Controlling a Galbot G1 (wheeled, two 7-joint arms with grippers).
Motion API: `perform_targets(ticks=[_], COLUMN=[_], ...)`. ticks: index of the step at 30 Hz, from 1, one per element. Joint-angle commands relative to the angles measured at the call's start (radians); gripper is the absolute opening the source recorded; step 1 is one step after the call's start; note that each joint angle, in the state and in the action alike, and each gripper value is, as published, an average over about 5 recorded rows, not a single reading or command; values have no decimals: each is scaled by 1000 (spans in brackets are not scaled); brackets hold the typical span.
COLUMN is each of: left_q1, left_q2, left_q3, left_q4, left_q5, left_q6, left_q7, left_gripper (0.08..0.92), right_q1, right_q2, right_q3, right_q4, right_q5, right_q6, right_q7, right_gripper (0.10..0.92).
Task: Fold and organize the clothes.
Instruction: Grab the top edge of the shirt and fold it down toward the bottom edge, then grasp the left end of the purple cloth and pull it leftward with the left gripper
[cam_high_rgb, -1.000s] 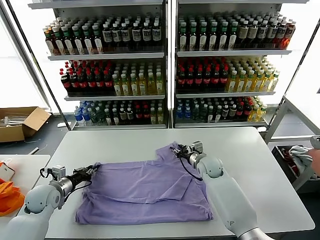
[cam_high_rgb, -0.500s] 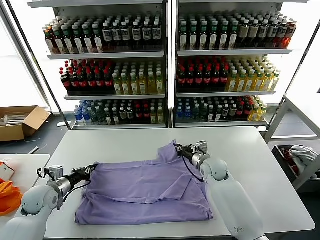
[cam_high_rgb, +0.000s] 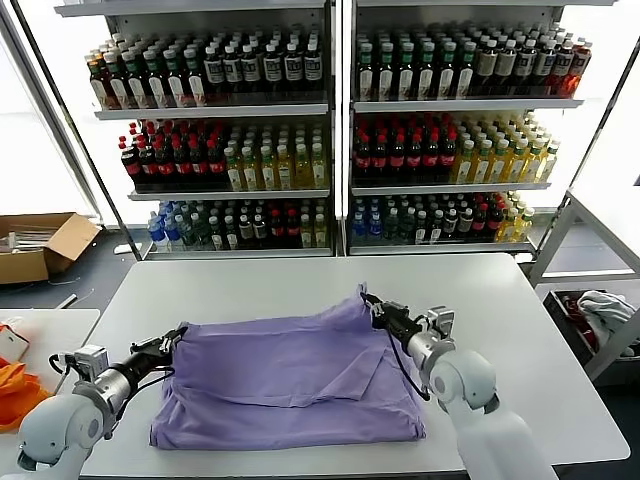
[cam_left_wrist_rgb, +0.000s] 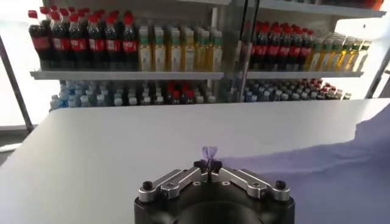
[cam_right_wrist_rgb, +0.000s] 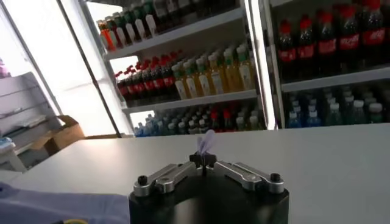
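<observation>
The lavender T-shirt (cam_high_rgb: 285, 385) lies partly folded on the white table (cam_high_rgb: 250, 285), its far edge lifted at both ends. My left gripper (cam_high_rgb: 170, 342) is shut on the shirt's far left corner; a pinch of purple cloth (cam_left_wrist_rgb: 209, 152) sticks out between its fingertips. My right gripper (cam_high_rgb: 376, 311) is shut on the far right corner, with a tuft of cloth (cam_right_wrist_rgb: 205, 142) standing above its closed fingertips. The shirt's edge is stretched between the two grippers. The printed graphic is hidden.
Shelves of bottles (cam_high_rgb: 330, 130) stand behind the table. An orange cloth (cam_high_rgb: 15, 390) lies on a side table at left. A cardboard box (cam_high_rgb: 40, 245) sits on the floor at left. A white-and-grey cloth (cam_high_rgb: 605, 310) lies in a rack at right.
Both grippers have pulled toward me and outward with the shirt's far corners, drawing the far edge taut. The right arm has swung right and nearer.
</observation>
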Motion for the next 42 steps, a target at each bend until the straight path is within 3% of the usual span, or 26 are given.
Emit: perform_targets(ticks=[1,11,22,29,36,42], left_q1=[258,439,444,408,321,260], left_q2=[-4,-3,-36,-44,-65,-89], left_q3=[-156,-170,-160,-171,-117,-15], left_q4=[-184,-203,-222,-286,-368,-330], left_q5=[31,149,192,138,76,35], left_q6=[8,-10,-13,-9,3,-23], left_q7=[-15,41,41,-6,-117,-243], left_gripper=[86,85,85,144,348,521], right_q1=[-383,-662,-675,-665,-639,-640], right_q2=[-28,-28,1,-4,15,25], right_q3=[216,270,222,279,348,390], right_q4=[286,349,355,381,397,364], right_q5=[30,-74,-134,-120,-110,-121], right_q6=[-1,34,51,85,194,271], right_q7=[15,-14,-13,1,21,41], right_gripper=[107,107,116,294,493,675])
